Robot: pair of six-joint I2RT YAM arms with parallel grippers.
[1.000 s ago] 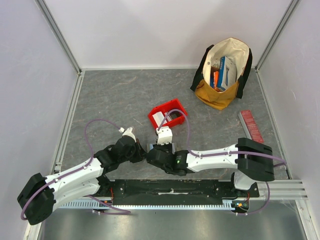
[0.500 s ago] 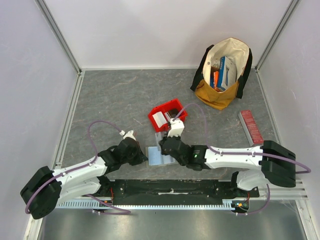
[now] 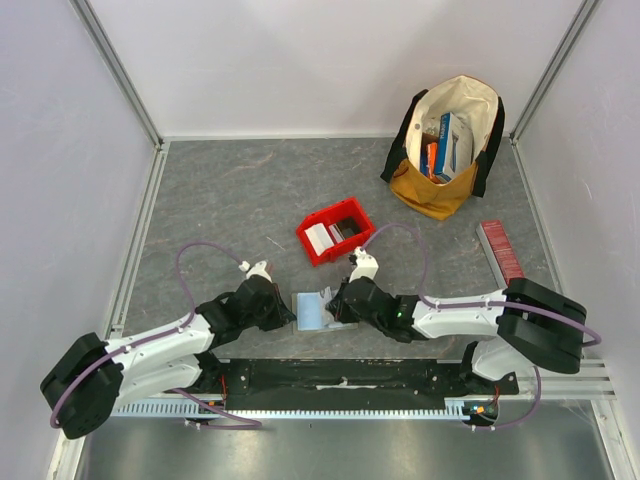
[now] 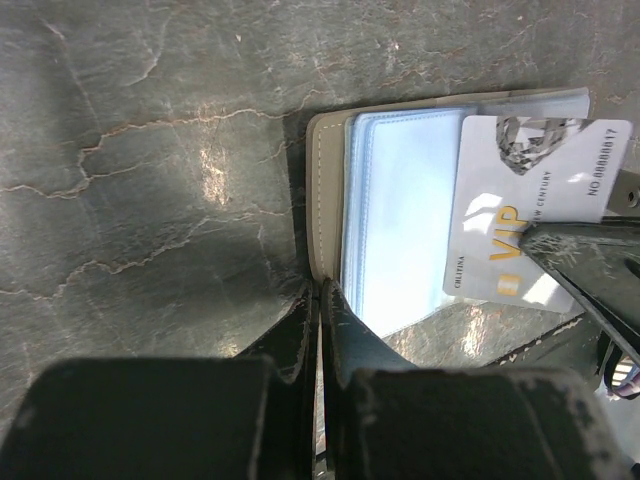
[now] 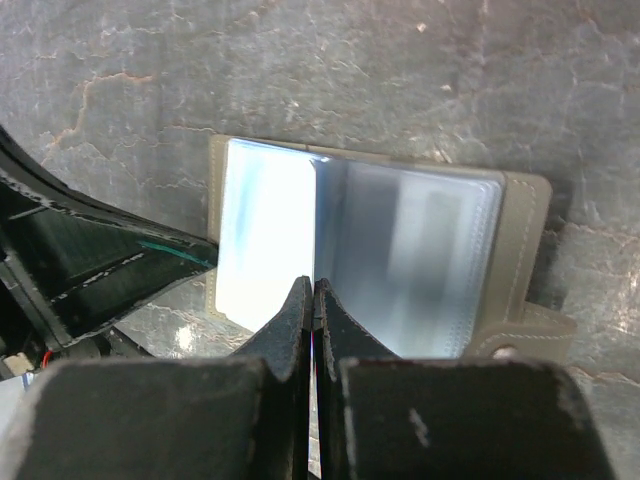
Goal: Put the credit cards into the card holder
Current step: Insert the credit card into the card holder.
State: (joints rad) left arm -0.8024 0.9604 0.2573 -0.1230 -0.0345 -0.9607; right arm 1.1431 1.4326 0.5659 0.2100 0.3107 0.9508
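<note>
Compared with one second ago, the right arm is reaching lower and nearer to the bases. Its gripper is not working at the red open-topped plastic bin [image 3: 336, 230] but is still beside the left gripper over the wallet.

1. Card holder: the small flat grey-olive folding card holder [image 3: 310, 310] with clear plastic sleeve pockets is lying open on the grey marbled table [image 3: 230, 200]. It is resting between the two grippers and just on the near side of the bin. In the left wrist view, its sleeves [image 4: 400, 230] are facing up.

2. Left gripper [image 4: 320, 290]: the jaws are pressing together on the near edge of the card holder's olive cover, pinning it to the table. In the overhead view this gripper [image 3: 287, 312] is touching the left side of the card holder.

3. Right gripper [image 5: 314, 285]: the jaws are clamping fully onto a white rectangular plastic credit card [image 4: 530, 200] printed with "VIP" in gold. The credit card is overlapping the right edge of the sleeves, with one end projecting past the cover. In the right wrist view the credit card is showing edge-on between the fingers.

4. Surroundings: a cream and black fabric bag [image 3: 450, 140] holding colourful upright boxes is standing at the far right. A long red ribbed box [image 3: 502, 252] is lying near the right wall.
</note>
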